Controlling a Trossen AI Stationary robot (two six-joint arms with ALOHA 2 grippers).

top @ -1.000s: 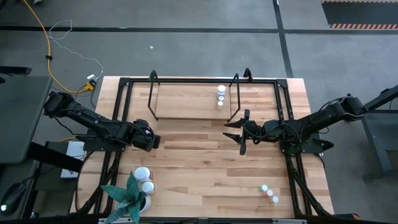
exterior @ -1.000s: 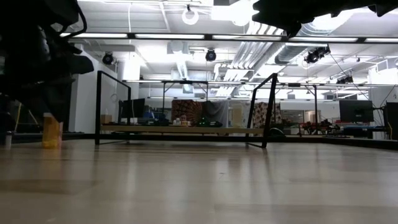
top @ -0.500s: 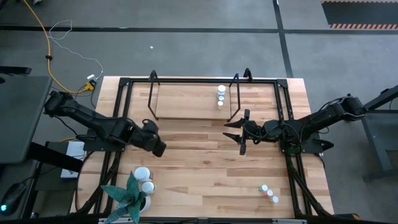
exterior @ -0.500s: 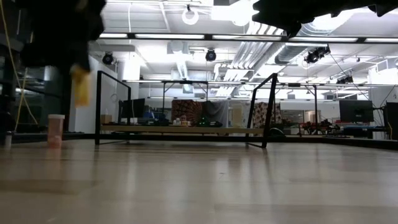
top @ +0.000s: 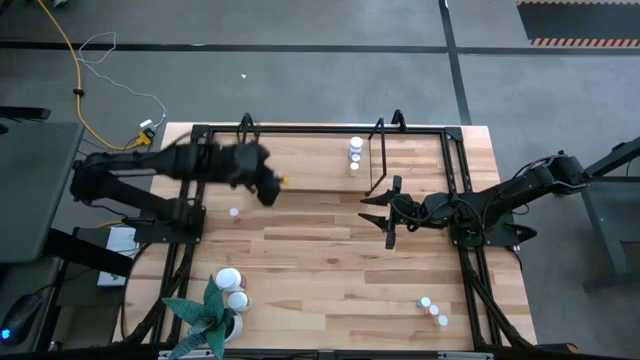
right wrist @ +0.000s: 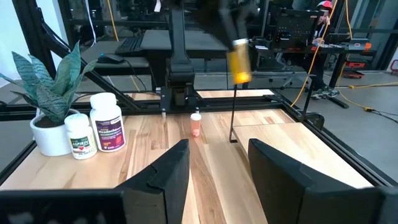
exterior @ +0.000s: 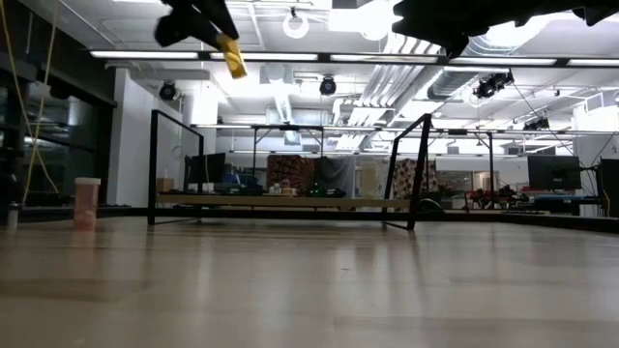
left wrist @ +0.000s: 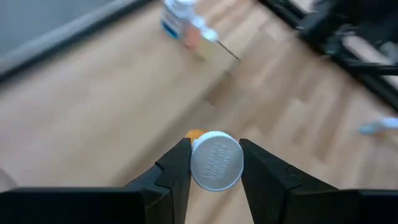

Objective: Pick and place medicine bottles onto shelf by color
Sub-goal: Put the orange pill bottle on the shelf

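My left gripper (top: 270, 187) hangs high over the table's left half, just before the shelf (top: 300, 165), shut on a small orange medicine bottle (exterior: 230, 56) with a white cap. A pale pink bottle (top: 234, 212) stands on its base on the table below. Small white-topped bottles (top: 355, 153) stand at the shelf's right end. My right gripper (top: 386, 214) hovers open and level at mid-table, nothing between its fingers (right wrist: 163, 180). My left gripper pinches the bottle's white cap end (left wrist: 216, 160) between its two fingers, one finger on each side. The fingers slant down toward the shelf. The orange body (right wrist: 239, 62) sticks out beyond the fingertips, tilted, lifted well clear of the table.
Two larger white bottles (top: 232, 288) stand by a green plant in a white pot (top: 205, 315) at the near left. Three tiny bottles (top: 432, 311) sit near the near right corner. Black tube hoops (exterior: 411, 169) rise at the shelf's ends.
My left gripper has lifted the orange bottle off the table, gone steeply up and toward the far edge and the shelf, and rolled, so the bottle is now tilted. The pink bottle has stayed where it stood.
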